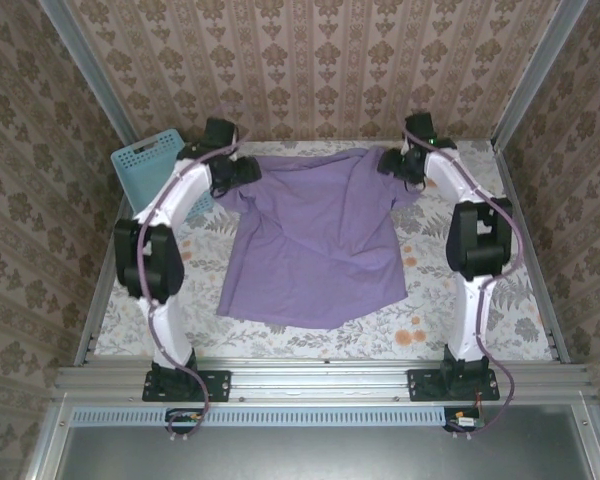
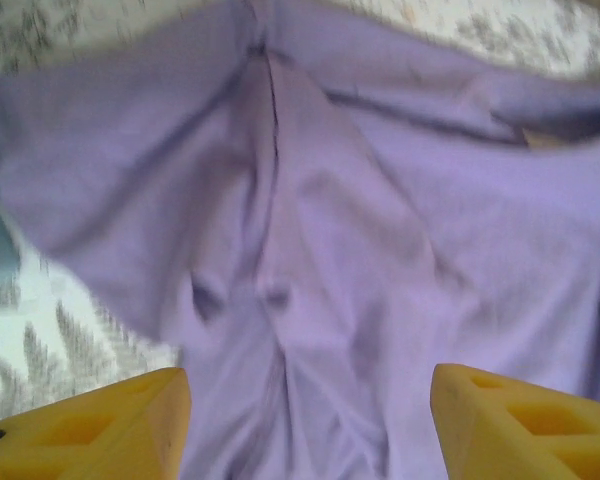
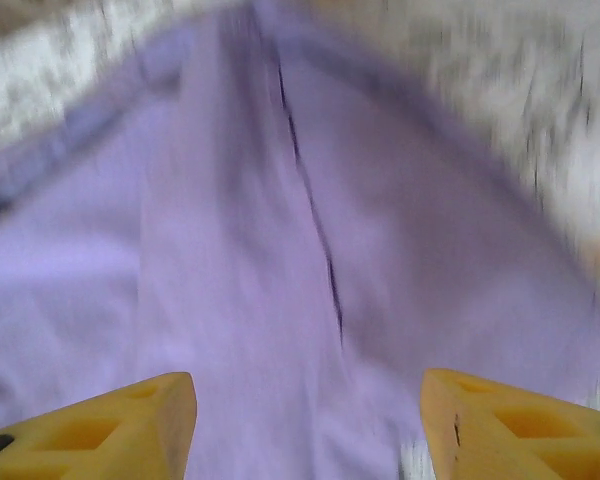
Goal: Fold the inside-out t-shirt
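The lavender t-shirt [image 1: 315, 240] lies spread on the floral table, plain face up, its far edge wrinkled between the two arms. My left gripper [image 1: 242, 172] hovers over the shirt's far left corner, and my right gripper [image 1: 398, 165] over the far right corner. In the left wrist view the yellow fingers [image 2: 120, 425] stand wide apart above creased purple cloth [image 2: 310, 250], with nothing pinched between them. The right wrist view shows the same: its yellow fingers [image 3: 510, 425] are spread over a fold of the shirt [image 3: 280, 260].
A light-blue lattice basket [image 1: 152, 167] stands at the far left, close behind the left arm. Patterned walls [image 1: 310, 60] close in the back and sides. Bare floral tablecloth [image 1: 430, 330] lies in front of and right of the shirt.
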`<action>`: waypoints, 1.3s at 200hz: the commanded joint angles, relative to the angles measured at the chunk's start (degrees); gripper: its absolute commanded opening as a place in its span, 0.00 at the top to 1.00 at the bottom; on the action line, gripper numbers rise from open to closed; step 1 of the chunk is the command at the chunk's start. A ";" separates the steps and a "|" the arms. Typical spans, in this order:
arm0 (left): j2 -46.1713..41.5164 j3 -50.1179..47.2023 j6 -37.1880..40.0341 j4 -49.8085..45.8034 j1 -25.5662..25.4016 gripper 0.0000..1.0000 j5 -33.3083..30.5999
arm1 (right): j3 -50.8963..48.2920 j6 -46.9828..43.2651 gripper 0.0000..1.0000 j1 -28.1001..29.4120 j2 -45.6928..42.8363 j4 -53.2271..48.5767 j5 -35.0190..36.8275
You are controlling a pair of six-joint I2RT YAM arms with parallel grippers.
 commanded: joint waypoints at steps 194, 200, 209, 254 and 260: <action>-24.21 -55.28 -6.46 17.70 -8.56 0.79 2.81 | -62.95 13.17 0.63 11.24 -40.23 12.04 0.45; -24.51 -55.14 -6.56 17.79 -8.61 0.84 3.27 | -62.53 13.11 0.70 11.19 -40.25 11.87 0.56; -25.48 -55.10 -6.51 18.07 -10.86 0.88 3.82 | -62.02 13.14 0.80 11.26 -40.25 11.30 0.98; -31.56 -53.56 -6.92 13.50 -13.57 1.00 2.26 | -59.13 11.76 1.00 12.89 -47.63 3.51 8.94; -32.84 -53.58 -7.32 13.23 -13.72 1.00 2.45 | -58.43 11.36 1.00 12.91 -48.86 1.07 9.85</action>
